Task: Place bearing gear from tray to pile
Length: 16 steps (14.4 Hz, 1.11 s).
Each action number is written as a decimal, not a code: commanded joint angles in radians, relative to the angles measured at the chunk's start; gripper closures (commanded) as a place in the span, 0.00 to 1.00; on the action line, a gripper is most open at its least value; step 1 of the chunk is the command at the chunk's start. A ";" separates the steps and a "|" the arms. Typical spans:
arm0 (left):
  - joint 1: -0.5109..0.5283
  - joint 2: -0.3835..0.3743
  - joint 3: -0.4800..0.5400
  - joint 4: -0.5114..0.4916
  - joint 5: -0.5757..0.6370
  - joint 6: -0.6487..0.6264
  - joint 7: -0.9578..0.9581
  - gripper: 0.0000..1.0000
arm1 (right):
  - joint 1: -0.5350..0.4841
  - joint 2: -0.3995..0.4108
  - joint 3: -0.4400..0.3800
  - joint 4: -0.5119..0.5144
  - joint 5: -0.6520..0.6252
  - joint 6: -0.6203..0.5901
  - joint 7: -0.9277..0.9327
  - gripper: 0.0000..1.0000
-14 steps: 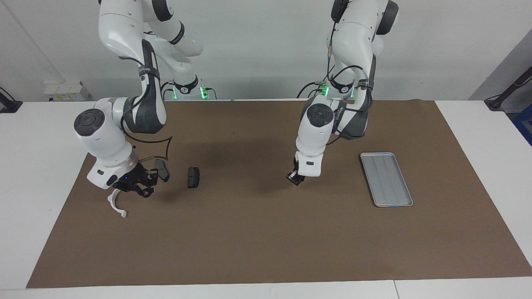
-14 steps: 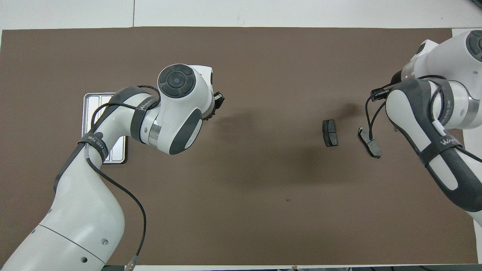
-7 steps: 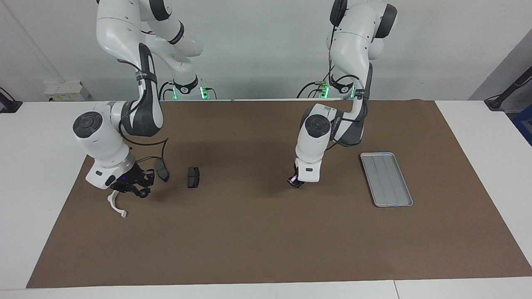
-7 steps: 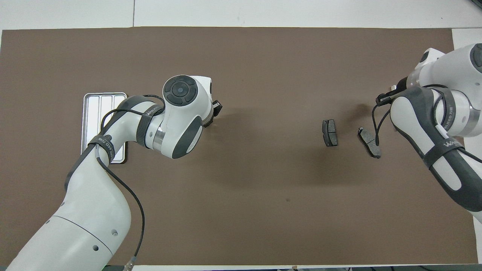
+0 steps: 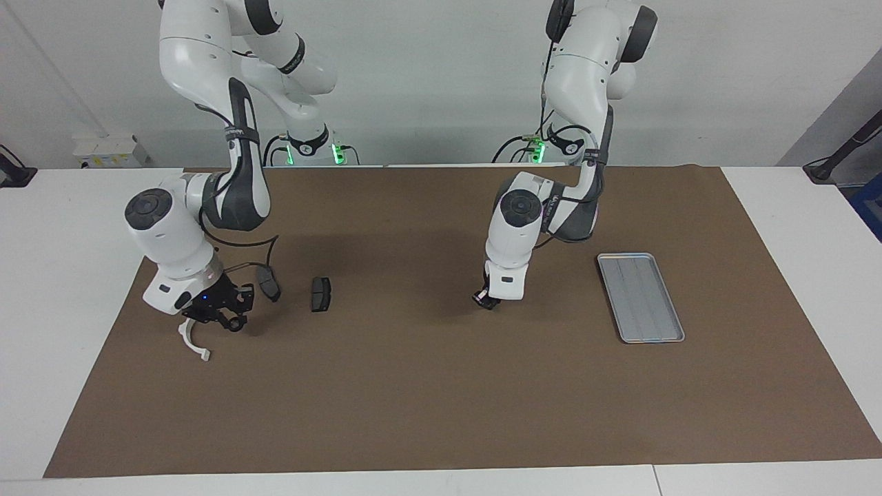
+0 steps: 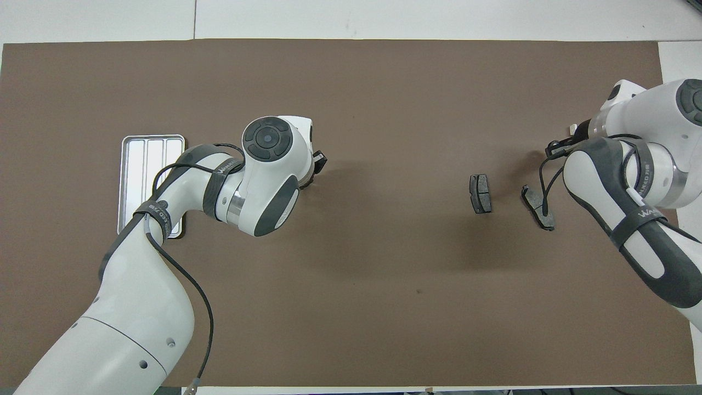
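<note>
2 arms had shifted only slightly over the last second: the left arm drew its elbow in so that more of the flat silver-grey ridged metal tray [image 6: 143, 164] lay uncovered from overhead, and the right arm sank a little over the pile. The left gripper [image 5: 486, 299] hung low over bare brown mat [image 5: 441, 386] between tray and pile, pointing down, its fingertips a little apart; whether anything small sat pinched between them could not be told. The right gripper [image 5: 219, 315] hovered over the white curved plastic half-ring bracket [image 5: 192, 343], wrist tilted toward the table's middle, its jaws' state unclear. Beside it lay 2 dark grey brake-pad-like pieces, 1 [image 5: 268, 282] close to the right gripper, the other [image 5: 320, 294] toward the table's middle. The tray held nothing visible.
</note>
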 commanded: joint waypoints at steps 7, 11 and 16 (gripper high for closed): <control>0.011 -0.075 0.061 0.065 0.009 -0.164 -0.017 0.00 | -0.025 0.032 0.013 -0.042 0.005 0.087 -0.038 1.00; 0.117 -0.239 0.077 0.054 0.009 -0.288 0.099 0.00 | -0.022 0.035 0.012 -0.045 0.005 0.093 -0.030 0.86; 0.286 -0.381 0.080 0.060 0.008 -0.503 0.478 0.00 | -0.008 0.033 0.012 -0.042 0.004 0.078 0.017 0.00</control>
